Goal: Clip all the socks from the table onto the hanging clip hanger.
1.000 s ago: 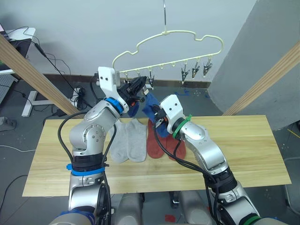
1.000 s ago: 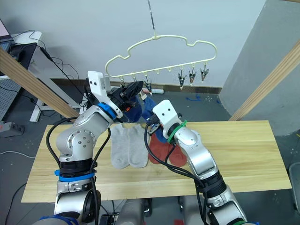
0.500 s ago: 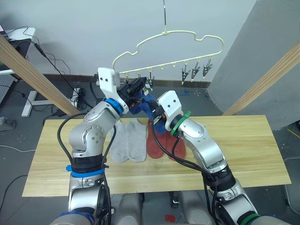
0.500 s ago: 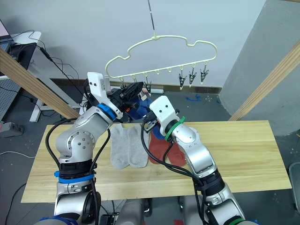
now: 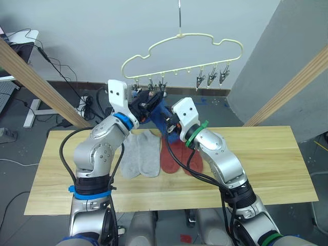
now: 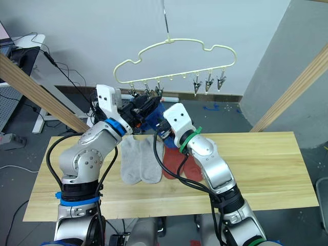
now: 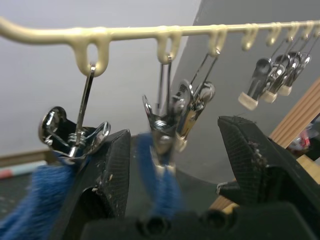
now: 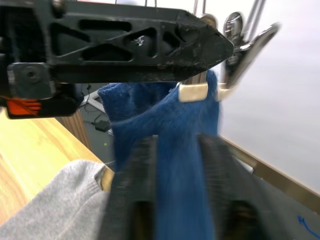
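Observation:
The cream clip hanger hangs above the table. Two blue socks dangle from clips at its left end. My left gripper is open, one finger on each side of a clip that bites a blue sock. My right gripper sits just below, open, with that blue sock hanging between its spread fingers. Two grey socks and two rust red socks lie flat on the table under the arms.
Three bare clips hang at the hanger's right end. Slanted wooden poles flank the table. A desk and cables are on the floor behind at the left.
Both grippers have opened. The blue sock now hangs from the clip by itself, and the hanger has swung slightly to the left.

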Tool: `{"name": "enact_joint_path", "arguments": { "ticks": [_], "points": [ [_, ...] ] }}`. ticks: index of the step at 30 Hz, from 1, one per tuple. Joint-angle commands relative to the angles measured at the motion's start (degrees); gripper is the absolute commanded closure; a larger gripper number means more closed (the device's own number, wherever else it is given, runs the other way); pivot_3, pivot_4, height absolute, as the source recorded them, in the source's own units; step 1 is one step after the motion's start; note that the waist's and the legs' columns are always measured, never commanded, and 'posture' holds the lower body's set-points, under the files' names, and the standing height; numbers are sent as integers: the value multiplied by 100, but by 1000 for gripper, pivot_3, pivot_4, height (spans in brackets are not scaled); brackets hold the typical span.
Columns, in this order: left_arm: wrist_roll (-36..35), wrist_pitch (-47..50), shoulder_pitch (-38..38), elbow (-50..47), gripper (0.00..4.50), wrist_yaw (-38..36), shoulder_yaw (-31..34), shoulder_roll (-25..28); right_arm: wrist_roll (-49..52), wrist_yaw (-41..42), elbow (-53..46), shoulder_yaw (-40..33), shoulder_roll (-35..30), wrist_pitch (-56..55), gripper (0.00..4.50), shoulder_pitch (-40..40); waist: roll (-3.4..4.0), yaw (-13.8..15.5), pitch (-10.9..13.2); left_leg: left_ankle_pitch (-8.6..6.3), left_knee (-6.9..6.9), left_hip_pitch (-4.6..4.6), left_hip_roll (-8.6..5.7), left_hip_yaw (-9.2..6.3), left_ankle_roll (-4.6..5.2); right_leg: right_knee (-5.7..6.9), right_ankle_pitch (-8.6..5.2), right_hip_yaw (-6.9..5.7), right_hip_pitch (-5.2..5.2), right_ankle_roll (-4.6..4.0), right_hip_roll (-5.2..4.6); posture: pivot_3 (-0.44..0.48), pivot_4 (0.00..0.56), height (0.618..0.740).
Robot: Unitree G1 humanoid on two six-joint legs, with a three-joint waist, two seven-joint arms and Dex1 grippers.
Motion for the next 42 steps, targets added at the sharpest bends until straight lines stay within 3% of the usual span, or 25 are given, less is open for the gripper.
{"name": "enact_joint_path", "arguments": {
  "ticks": [1,8,15,23,42],
  "points": [
    [561,-686,209,-357,1399,-132,-308,129,-26,92,-392,11,-200,155,2857,164,0,0,0,0,0,0,0,0,0,0,0,0,0,0,0,-119,344,740],
    [1721,-2041,587,-307,1399,-108,-869,139,266,663,-2008,-275,-1219,837,2857,740,1,4,1,-2,-2,-5,-1,1,4,-4,0,1,-1,0,-2,-126,345,740],
    [2342,-2721,421,229,1399,293,-1117,-379,737,928,-2961,-826,-1867,1725,2857,768,1,-1,1,-15,1,-2,-1,-7,27,2,0,-7,2,0,0,-145,350,740],
    [2834,-3181,71,935,1399,856,-1161,-996,1003,877,-3150,-1082,-2142,2097,2857,748,0,-31,1,-16,2,-8,-5,-5,30,-4,0,-7,1,0,0,-186,356,740],
    [3253,-3559,-532,1619,1399,1725,-947,-1446,1388,944,-2982,-1290,-2194,1937,2857,615,-9,-104,7,-17,2,-10,-6,-5,32,-5,-1,-7,1,2,1,-195,366,740]
  ]
}}
